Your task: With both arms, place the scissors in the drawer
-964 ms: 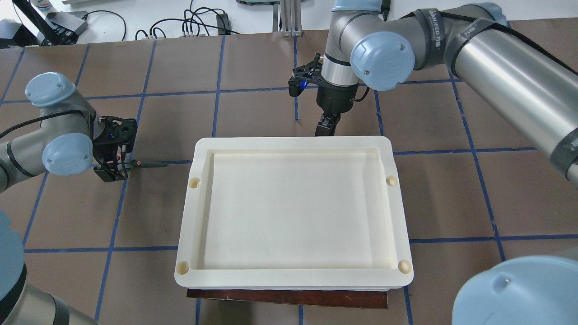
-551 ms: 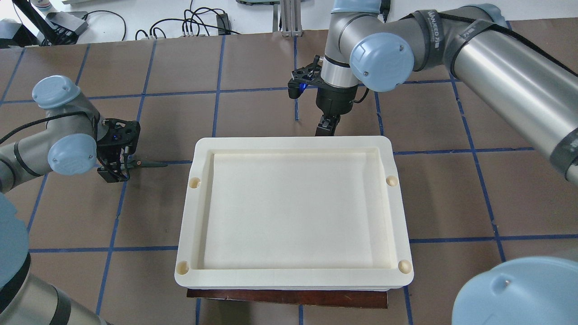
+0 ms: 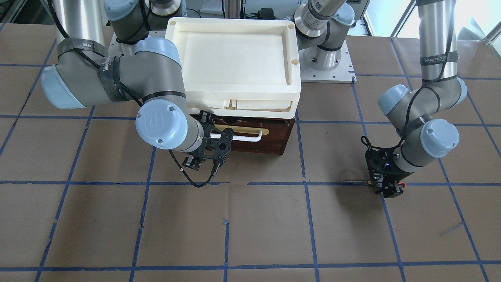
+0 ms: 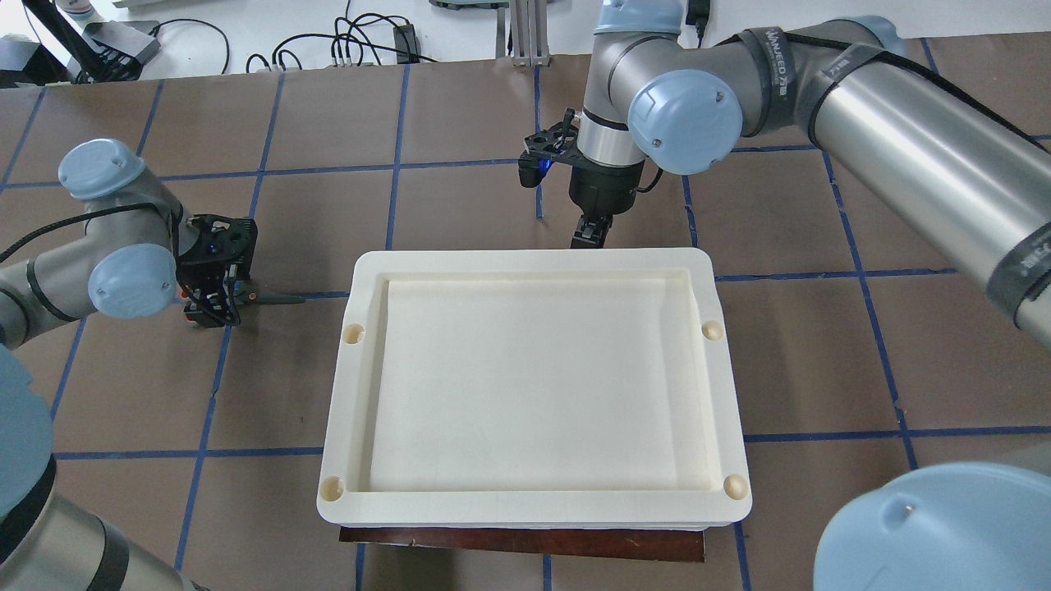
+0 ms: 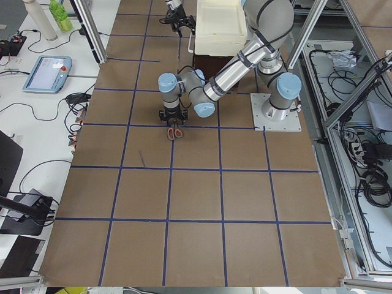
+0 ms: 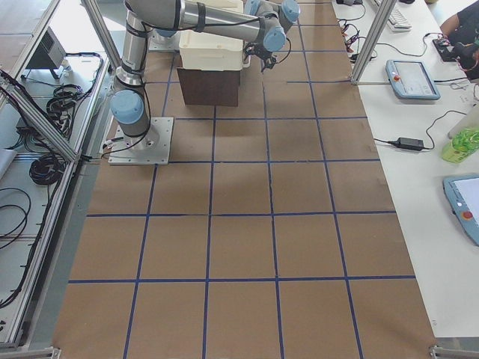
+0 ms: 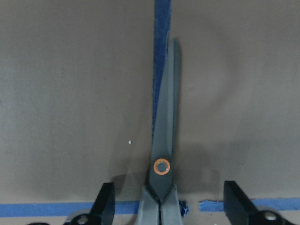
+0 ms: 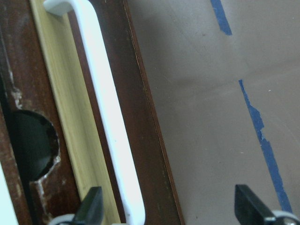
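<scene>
**Poised on both sides, nothing gripped yet**

Since a second ago, shows the left gripper (image 4: 209, 313) nudged in over the handles of the scissors (image 4: 275, 299), and the right gripper (image 4: 591, 234) eased a touch leftward. Nearest the robot, finds the cream trays (image 4: 534, 258) stacked on the dark wooden case (image 4: 525, 543), hiding the drawer from above. Further out, on the robot's left, places the scissors flat on the table (image 4: 821, 353), apart from the trays, tips aimed toward them. Reads as a small pair: slim dark blades closed together along a blue tape line (image 7: 161, 28), orange ring at the pivot, grey handles with orange lining. Has the left fingers (image 7: 105, 206) spread wide, one either side of the handles, no contact visible. At the front of the drawer (image 3: 278, 133), has the right fingers (image 8: 91, 208) likewise apart, straddling one end of the white handle (image 8: 108, 117). Judges the task barely begun: drawer shut, scissors unlifted. Leaves the pinch on the handle, the pull, the pickup, the carry and the drop inside.
</scene>
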